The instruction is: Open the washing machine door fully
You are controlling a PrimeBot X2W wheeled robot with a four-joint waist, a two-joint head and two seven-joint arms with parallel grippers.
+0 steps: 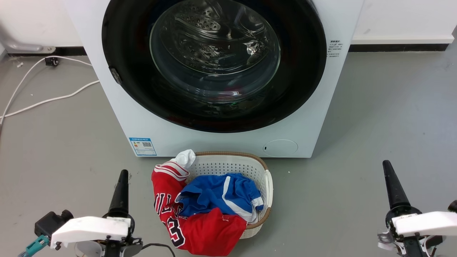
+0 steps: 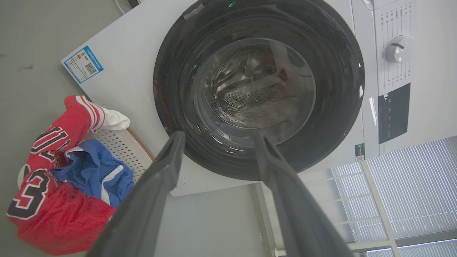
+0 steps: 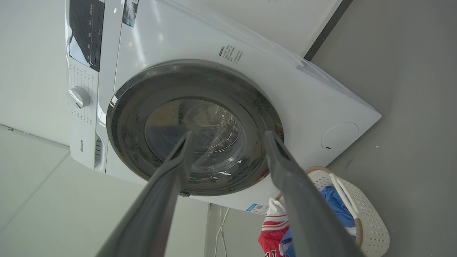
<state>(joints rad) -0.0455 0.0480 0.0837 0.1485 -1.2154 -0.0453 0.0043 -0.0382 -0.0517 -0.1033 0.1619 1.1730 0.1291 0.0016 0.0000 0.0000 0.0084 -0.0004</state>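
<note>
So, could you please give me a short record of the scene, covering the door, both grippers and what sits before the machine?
washing machine door: closed, flush with the white washing machine
left gripper: open, holding nothing, short of the door
right gripper: open, holding nothing, short of the door
floor in front: laundry basket holding red jersey and blue shorts
task state: door not yet opened

One washing machine [image 1: 214, 142], with one round glass-centred door [image 1: 303, 71], one control knob [image 2: 399, 49], one blue-white label sticker [image 1: 142, 146] and one round cap [image 1: 280, 147]. One laundry basket [image 1: 228, 166] holding three pieces of clothing: one red jersey [image 1: 207, 232], one blue garment [image 1: 214, 194], one white piece [image 1: 185, 157]. Two strands of white cable [image 1: 53, 98] on the floor. Two grippers, the left gripper [image 2: 218, 137] and the right gripper [image 3: 229, 136], with two dark fingers [image 2: 157, 185] each, four in all.
</note>
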